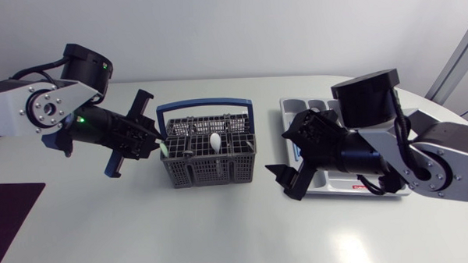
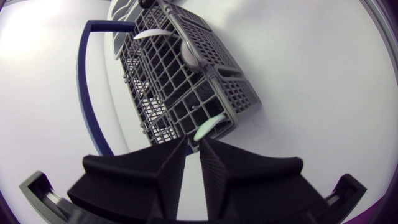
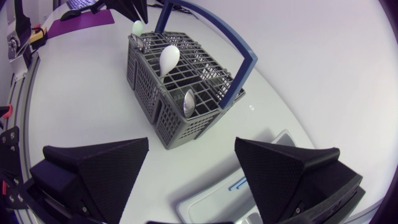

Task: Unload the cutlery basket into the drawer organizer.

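The grey cutlery basket [image 1: 208, 165] with a blue handle [image 1: 206, 106] stands mid-table. A white spoon [image 1: 215, 141] and a metal spoon [image 3: 188, 102] stick up in it. At its left end a pale green utensil [image 2: 209, 127] pokes out, and my left gripper [image 2: 194, 142] is shut on its tip, the fingers almost together. In the head view that left gripper [image 1: 156, 142] meets the basket's left end. My right gripper [image 1: 285, 155] hangs open between the basket and the grey drawer organizer [image 1: 311, 107], nothing between its fingers [image 3: 99, 168].
A purple mat [image 1: 10, 213] lies at the table's front left corner. The organizer's near rim [image 3: 211, 199] sits just under my right gripper. Bare white table lies in front of the basket.
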Action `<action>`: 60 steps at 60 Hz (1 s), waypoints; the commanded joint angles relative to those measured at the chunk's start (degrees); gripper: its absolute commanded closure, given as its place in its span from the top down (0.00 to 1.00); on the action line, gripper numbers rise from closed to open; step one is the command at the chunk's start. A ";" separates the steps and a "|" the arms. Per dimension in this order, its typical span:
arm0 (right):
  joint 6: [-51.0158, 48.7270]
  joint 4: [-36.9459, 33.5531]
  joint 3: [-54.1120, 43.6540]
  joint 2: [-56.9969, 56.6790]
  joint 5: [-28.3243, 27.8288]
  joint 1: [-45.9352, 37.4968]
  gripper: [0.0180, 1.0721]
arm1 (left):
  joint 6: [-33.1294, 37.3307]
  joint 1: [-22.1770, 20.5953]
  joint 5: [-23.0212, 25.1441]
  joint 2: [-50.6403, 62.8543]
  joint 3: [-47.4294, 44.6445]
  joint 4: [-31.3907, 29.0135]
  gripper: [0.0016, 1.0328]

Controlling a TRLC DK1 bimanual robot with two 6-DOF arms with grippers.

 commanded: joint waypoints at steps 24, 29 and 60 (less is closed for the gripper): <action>0.71 1.96 -4.59 -1.62 0.06 -0.97 0.95 | 2.50 -0.42 -0.22 -0.11 -1.27 0.19 0.09; 0.97 1.96 -4.77 -1.80 0.06 -0.97 0.95 | 3.11 -0.24 -0.13 -1.16 -1.27 0.28 0.12; 1.06 3.37 -5.56 -1.27 -1.26 -2.29 0.95 | 8.91 0.19 0.05 -4.06 -5.41 4.76 0.62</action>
